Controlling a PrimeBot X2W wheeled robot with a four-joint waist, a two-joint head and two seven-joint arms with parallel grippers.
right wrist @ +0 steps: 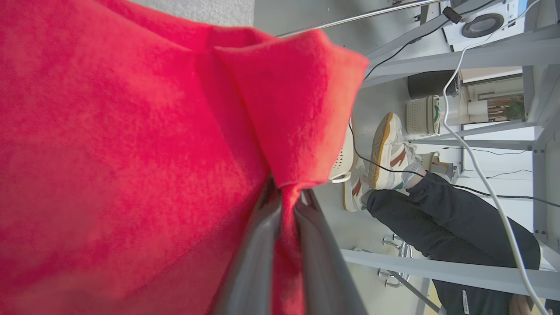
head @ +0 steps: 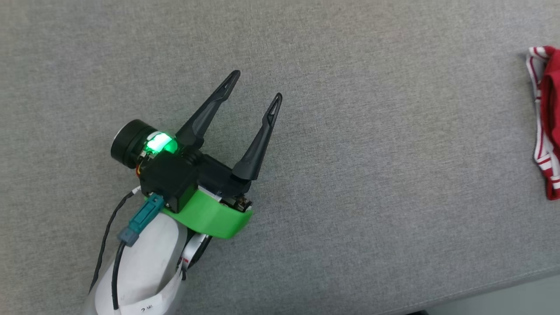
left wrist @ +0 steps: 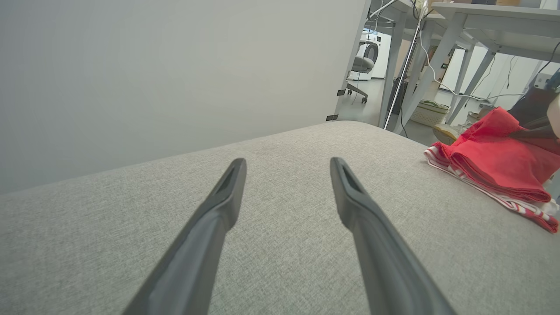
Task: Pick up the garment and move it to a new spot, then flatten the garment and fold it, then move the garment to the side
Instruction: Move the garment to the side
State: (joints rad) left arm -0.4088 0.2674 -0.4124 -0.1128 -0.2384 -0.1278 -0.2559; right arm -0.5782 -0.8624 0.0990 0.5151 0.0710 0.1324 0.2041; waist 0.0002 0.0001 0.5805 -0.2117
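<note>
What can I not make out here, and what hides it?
Garment: head view, right edge cuts most off.
Its front: left wrist view, folds hide it.
Right pincer tips: right wrist view, red cloth covers them.
Person: same view, frame edge cuts off the upper body.

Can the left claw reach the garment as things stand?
Probably yes: the left claw is open, nothing stands on the grey surface between it and the garment, which the right claw pinches.
</note>
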